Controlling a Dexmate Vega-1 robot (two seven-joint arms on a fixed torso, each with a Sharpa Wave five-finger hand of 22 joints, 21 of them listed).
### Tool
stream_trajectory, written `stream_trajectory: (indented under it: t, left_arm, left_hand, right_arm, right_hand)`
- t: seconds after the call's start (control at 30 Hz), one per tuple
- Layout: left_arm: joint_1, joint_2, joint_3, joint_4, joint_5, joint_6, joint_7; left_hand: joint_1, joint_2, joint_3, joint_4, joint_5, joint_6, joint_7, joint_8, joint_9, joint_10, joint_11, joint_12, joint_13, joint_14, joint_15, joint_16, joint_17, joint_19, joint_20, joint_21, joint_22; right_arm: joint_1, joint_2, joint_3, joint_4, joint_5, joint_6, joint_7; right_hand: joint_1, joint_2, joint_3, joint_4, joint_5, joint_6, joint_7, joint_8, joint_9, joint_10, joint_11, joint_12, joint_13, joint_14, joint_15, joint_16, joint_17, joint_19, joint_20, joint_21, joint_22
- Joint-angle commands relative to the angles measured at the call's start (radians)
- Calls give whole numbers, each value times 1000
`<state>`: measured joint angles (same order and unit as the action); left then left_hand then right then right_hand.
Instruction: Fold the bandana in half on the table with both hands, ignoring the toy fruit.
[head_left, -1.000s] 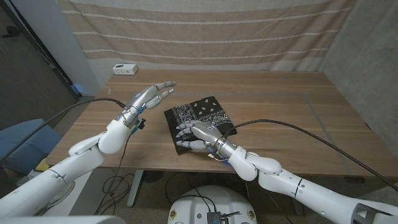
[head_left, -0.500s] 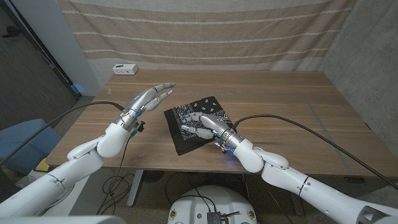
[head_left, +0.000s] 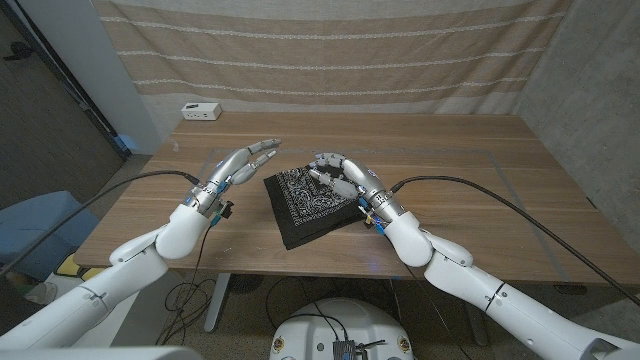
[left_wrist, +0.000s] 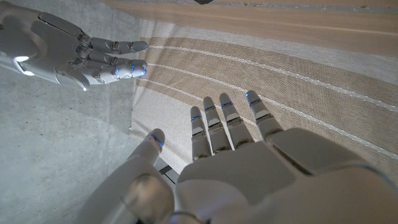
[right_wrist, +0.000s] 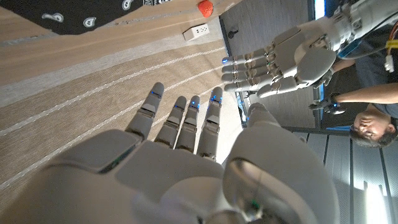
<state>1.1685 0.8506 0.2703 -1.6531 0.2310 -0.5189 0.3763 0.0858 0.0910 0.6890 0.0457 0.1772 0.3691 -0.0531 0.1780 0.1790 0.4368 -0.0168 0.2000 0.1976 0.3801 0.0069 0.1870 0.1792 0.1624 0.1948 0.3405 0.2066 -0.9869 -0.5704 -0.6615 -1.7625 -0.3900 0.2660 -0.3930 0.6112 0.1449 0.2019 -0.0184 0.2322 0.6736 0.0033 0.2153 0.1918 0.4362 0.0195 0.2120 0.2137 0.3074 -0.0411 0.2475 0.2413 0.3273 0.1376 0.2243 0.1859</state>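
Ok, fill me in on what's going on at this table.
A two-armed robot is working on a black bandana lying on a wooden table. The cloth looks already folded over. The right hand is above the bandana's far edge, fingers apart, holding nothing. The left hand is beside the cloth, open. A small white box sits at the far left corner.

head view: high, fixed, looks down over both arms at the brown wooden table (head_left: 450, 180), wide | left wrist view: close behind its own white hand (left_wrist: 249, 168), faces the beige striped curtain (left_wrist: 280, 68) | right wrist view: close behind its own white hand (right_wrist: 174, 155) | shared: curtain, each opposite hand
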Motion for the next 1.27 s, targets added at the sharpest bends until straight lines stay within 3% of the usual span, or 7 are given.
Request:
stream_trajectory:
  t: [0.03,0.4,0.67,0.9,1.1,1.27]
  left_arm:
    - [-19,-30,14,68,-80,-70,-42]
    - [-67,-92,24,156,-173,-165,-83]
    - [-130,-133,59,236,-251,-209,-164]
    - [-187,-149,87,306,-304,-237,-242]
    - [-197,-150,88,328,-331,-220,-265]
    - [-218,-164,100,369,-382,-201,-300]
  left_hand:
    - [-10,2,9,-3,3,-6,-4,3,3,-9,1,-2,4,-6,1,1,3,2,8,-2,5]
    - [-8,4,11,-5,3,-41,-12,-2,3,-41,3,-8,4,-21,9,-1,3,-3,12,-5,5]
    - [-8,4,12,-6,2,-46,-10,-1,3,-49,5,-7,4,-25,11,-1,4,-7,15,-6,5]
    - [-8,4,12,-6,2,-51,-7,1,3,-54,7,-6,4,-29,16,-1,4,-11,17,-8,6]
    - [-10,4,12,-4,2,-61,-5,0,3,-62,12,-7,5,-34,20,-1,5,-13,19,-9,6]
    - [-14,9,11,2,2,-76,1,-2,3,-70,15,-6,5,-39,27,0,7,-16,20,-10,6]
  right_arm:
    - [-15,33,87,16,128,47,-49]
    - [-23,61,154,42,262,97,-49]
    - [-23,79,200,72,403,143,-5]
    - [-39,55,261,65,520,118,36]
    - [-55,67,304,61,546,116,-2]
    - [-44,104,307,113,582,202,8]
  right_hand:
    - [13,-1,6,-13,-3,16,0,6,2,13,1,7,2,14,-20,5,2,14,-1,8,2]
    - [21,-2,17,-25,-9,15,6,3,2,12,11,6,2,18,-14,3,1,19,0,9,2]
    - [23,-1,24,-31,-14,15,11,1,1,13,16,6,1,22,-10,3,1,21,0,9,2]
    - [22,-3,33,-39,-22,9,19,-5,1,24,35,9,1,53,2,13,2,35,18,13,3]
    - [15,-6,36,-41,-28,16,29,-4,1,33,44,11,1,69,7,18,3,36,18,12,3]
    - [11,-7,37,-41,-30,17,30,-4,1,31,46,10,1,70,8,18,4,34,19,11,4]
